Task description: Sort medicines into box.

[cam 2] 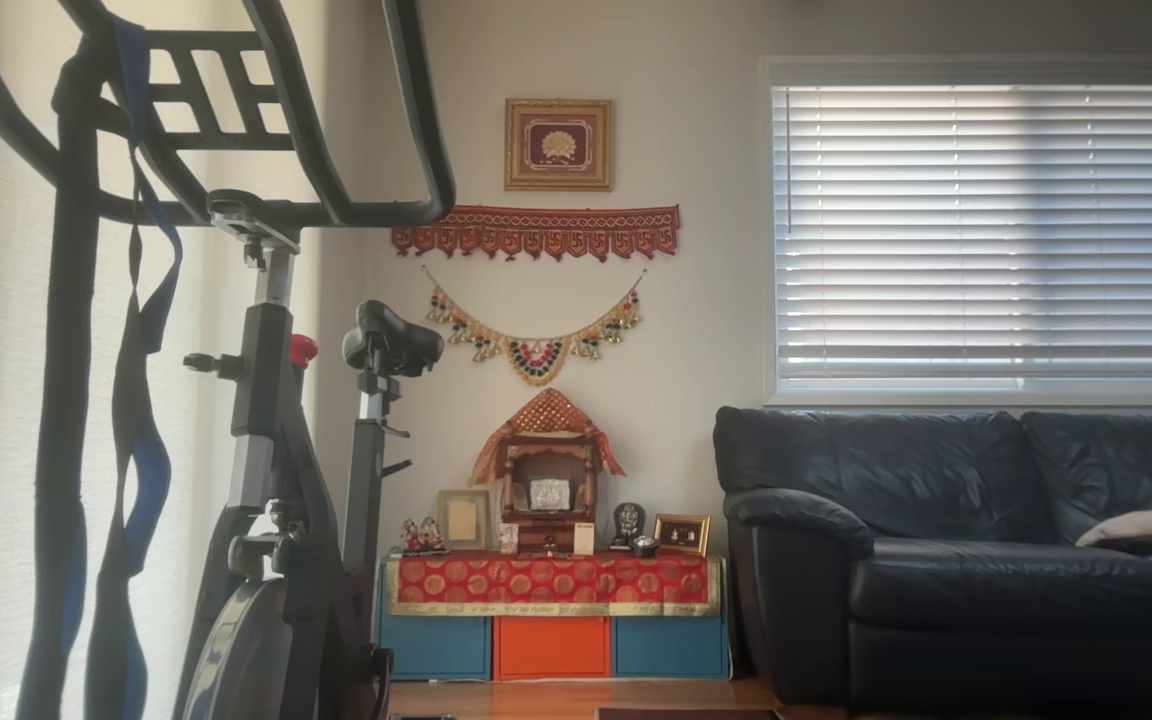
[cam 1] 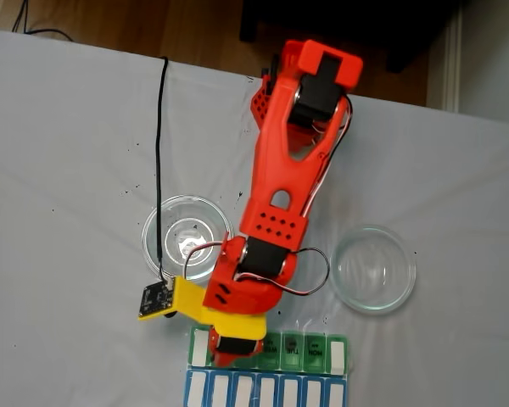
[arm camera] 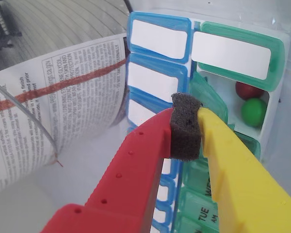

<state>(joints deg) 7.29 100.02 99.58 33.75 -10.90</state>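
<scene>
In the wrist view the box (arm camera: 237,48) runs along the right, its green lids mostly down. One compartment stands open with its lid (arm camera: 209,96) tilted up. Inside it lie two medicines, a dark red ball (arm camera: 247,90) and a green ball (arm camera: 253,111), touching each other. My gripper (arm camera: 186,119) hovers just left of that compartment. Its red and yellow fingers are shut against the dark foam pad between them, and no ball shows in the grip. From the fixed view the gripper (cam 1: 233,348) hangs over the left part of the green row (cam 1: 310,343).
A blue-lidded row (cam 1: 263,392) lies alongside the green one, also seen in the wrist view (arm camera: 157,43). Two clear glass dishes (cam 1: 187,237) (cam 1: 373,270) flank the arm. A black cable (cam 1: 161,170) crosses the white table. The other view shows a living room.
</scene>
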